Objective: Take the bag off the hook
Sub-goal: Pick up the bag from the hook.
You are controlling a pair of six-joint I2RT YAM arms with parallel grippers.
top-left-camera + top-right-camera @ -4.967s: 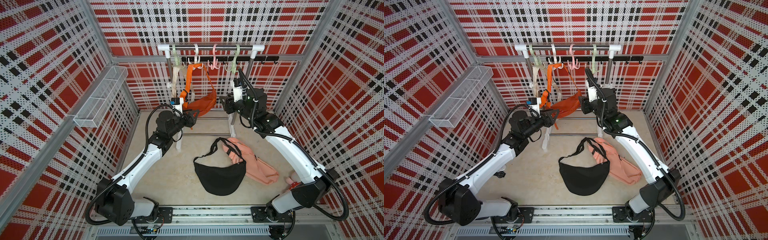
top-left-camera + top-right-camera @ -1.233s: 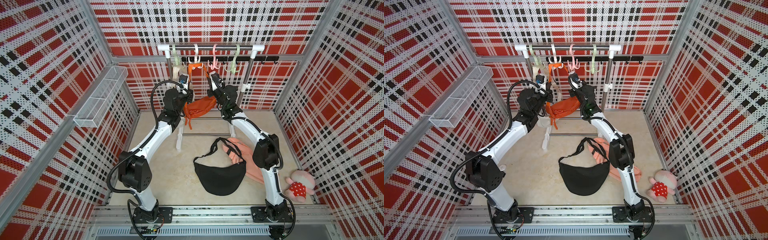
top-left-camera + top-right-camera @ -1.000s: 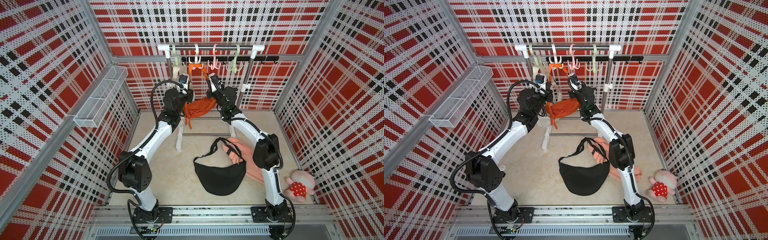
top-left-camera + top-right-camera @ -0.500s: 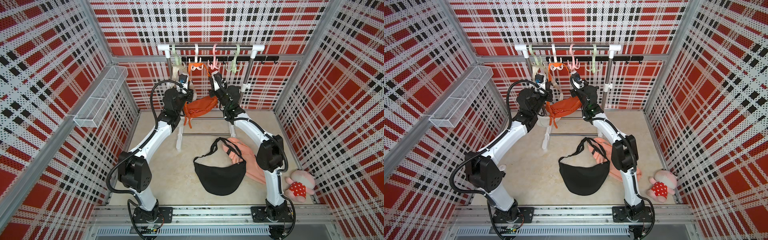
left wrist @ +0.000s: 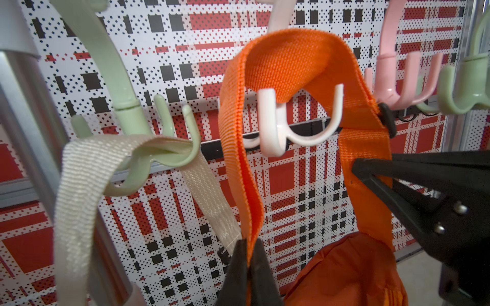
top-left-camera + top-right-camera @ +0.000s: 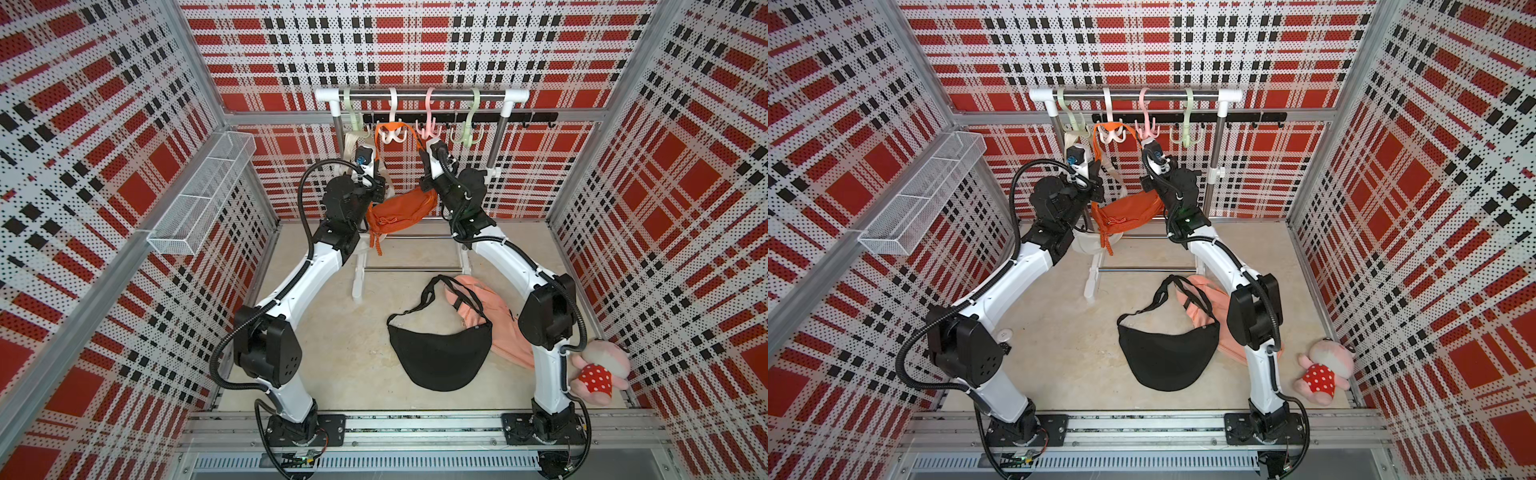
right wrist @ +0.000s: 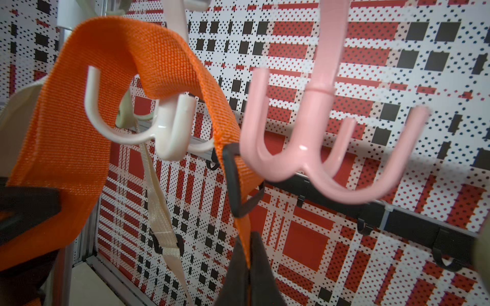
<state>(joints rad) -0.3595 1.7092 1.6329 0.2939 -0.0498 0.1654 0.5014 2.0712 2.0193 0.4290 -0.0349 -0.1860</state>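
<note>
Lifting is what the last second brought: both arms have gone up, and the orange strap (image 5: 286,61), which hung taut in the white hook (image 5: 275,132), now arches slack above it. The left gripper (image 5: 249,249) is clamped narrow on one leg of that strap, and the right gripper (image 7: 248,243) pinches the other leg. The orange bag (image 6: 401,210) sags between and below the two of them.

The loop still circles the hook's stem, with its lower edge about level with the prong tips, so I judge the bag unweighted but not yet free. It still has to pass over those prongs.

Just above the right gripper sits the strap's black slider (image 7: 233,180), close against the pink hook (image 7: 313,148), and it could snag there. Beside the left gripper a beige strap (image 5: 79,172) hangs from the green hook (image 5: 127,114), its near leg ending right at the gripper's fingers. Whether it is touching them I cannot tell.

Well below both grippers, a black bag (image 6: 440,353), a pink bag (image 6: 503,320) and a plush toy (image 6: 594,370) lie on the floor, out of the way
</note>
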